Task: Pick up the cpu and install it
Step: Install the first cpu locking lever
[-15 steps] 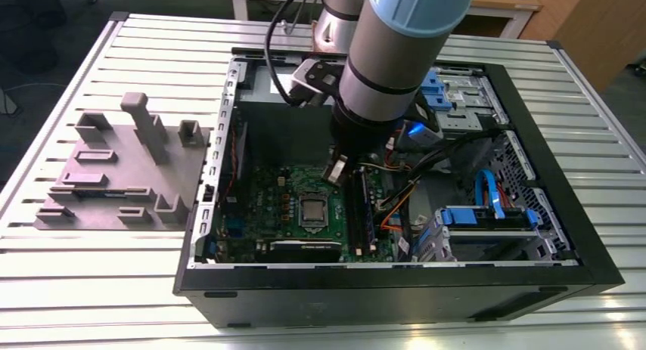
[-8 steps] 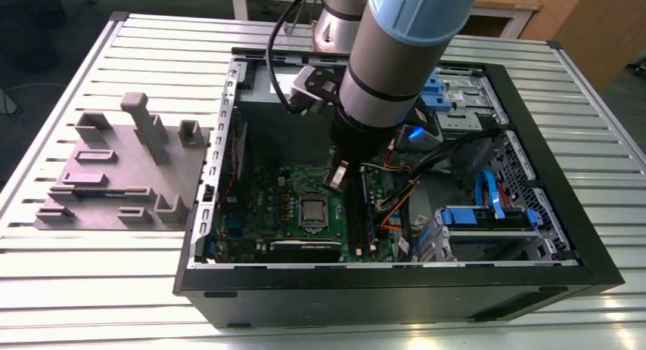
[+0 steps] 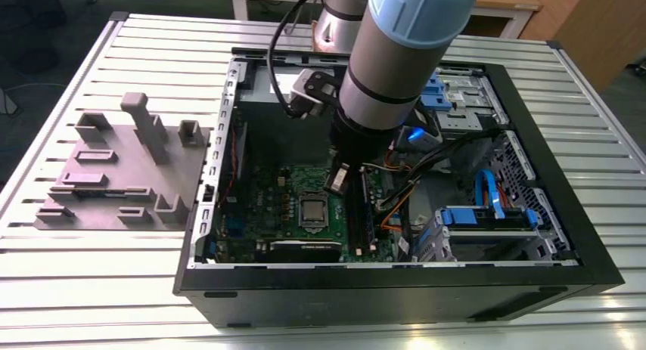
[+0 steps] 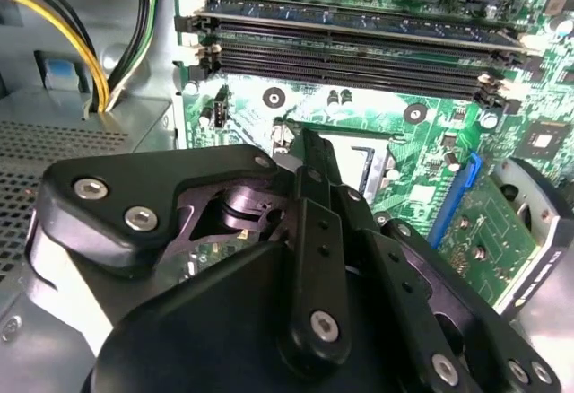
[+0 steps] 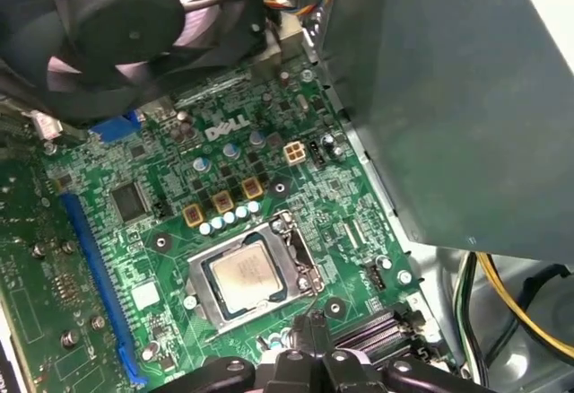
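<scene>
- The cpu lies flat in its socket on the green motherboard, inside the open computer case; in the exterior view it is the silver square at about 7 o'clock from the arm's tip.
- The gripper hovers just beside the socket, at the chip's 5 o'clock in the first wrist view, fingertips drawn close together with nothing between them.
- Judged from this, the chip looks seated; working well here would mean staying square above the socket and avoiding sideways pushes on its metal frame.
- Black memory slots and yellow cables crowd the arm's path.
- The case rests on a ribbed metal table, with a grey fixture block at 9 o'clock; wooden furniture stands behind.
</scene>
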`<state>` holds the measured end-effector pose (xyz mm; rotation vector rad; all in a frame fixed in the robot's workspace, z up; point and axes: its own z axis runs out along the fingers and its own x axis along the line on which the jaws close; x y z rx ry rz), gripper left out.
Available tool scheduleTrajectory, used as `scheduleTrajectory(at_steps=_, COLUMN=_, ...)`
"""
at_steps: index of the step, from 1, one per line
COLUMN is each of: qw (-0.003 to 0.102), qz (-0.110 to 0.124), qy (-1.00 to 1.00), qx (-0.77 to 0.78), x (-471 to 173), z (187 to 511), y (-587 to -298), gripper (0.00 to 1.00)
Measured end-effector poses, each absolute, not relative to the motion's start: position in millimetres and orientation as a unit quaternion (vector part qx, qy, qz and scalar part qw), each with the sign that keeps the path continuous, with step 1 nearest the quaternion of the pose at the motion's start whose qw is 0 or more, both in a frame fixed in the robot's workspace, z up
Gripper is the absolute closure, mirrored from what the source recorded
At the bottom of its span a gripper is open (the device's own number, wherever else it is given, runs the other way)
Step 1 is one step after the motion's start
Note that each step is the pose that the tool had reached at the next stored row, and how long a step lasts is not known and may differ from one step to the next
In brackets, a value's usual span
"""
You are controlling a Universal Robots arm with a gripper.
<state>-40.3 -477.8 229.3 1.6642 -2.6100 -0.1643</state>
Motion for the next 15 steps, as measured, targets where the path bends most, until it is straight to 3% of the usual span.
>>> scheduleTrajectory(at_steps=15, qw=0.026, qz=-0.05, qy=-0.798, qx=0.601, x=-41.5, z=224.8, y=-482.6, gripper=0.9)
